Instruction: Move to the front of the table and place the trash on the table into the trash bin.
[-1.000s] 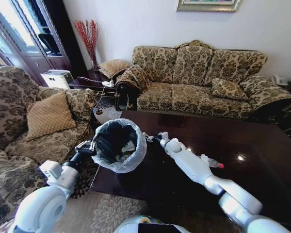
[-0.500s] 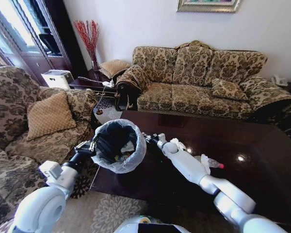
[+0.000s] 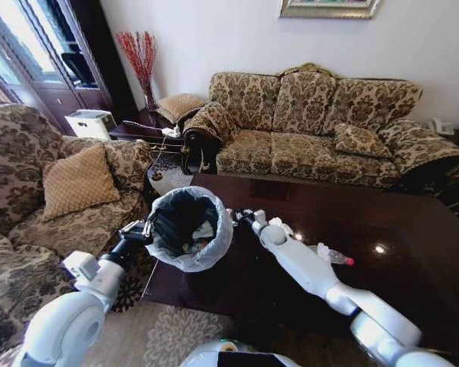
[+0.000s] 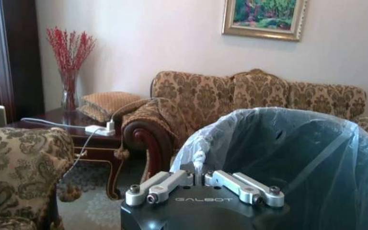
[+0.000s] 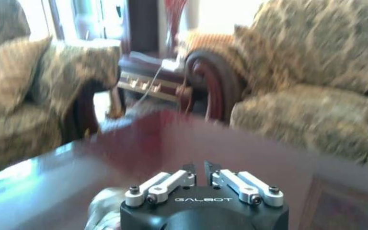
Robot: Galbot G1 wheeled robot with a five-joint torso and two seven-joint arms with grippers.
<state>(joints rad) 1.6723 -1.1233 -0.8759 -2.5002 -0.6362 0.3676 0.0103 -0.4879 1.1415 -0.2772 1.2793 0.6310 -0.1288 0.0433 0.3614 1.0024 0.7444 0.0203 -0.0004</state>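
Eased back a touch from the bin's rim with the right gripper (image 3: 243,217) over the last second, forearm swung a little outward. Fingers drawn almost together there, only a slit between them, nothing pinched. Looked like a drop already made, with scraps lying down inside the trash bin (image 3: 214,248), just beside that gripper on its left.

Kept clamped with the left gripper (image 3: 141,227), fingers closed on the plastic liner (image 4: 200,158) at the near rim. Bin held up at the table's (image 3: 413,222) corner, nudged only slightly toward the right gripper, mouth open and facing up. Good news for the job: target held steady and within easy reach.

Still in view after that outward swing: a white paper wad (image 3: 278,225) just behind the right gripper, close against the wrist. Farther back along the same arm, near the elbow, lay the clear bottle (image 3: 330,254) with its red cap, flat on the dark wood.

So, not finished. At least two pieces left on top, both behind the empty right gripper and not ahead of it. Probably called for a reach backward, wad first as the nearer one.
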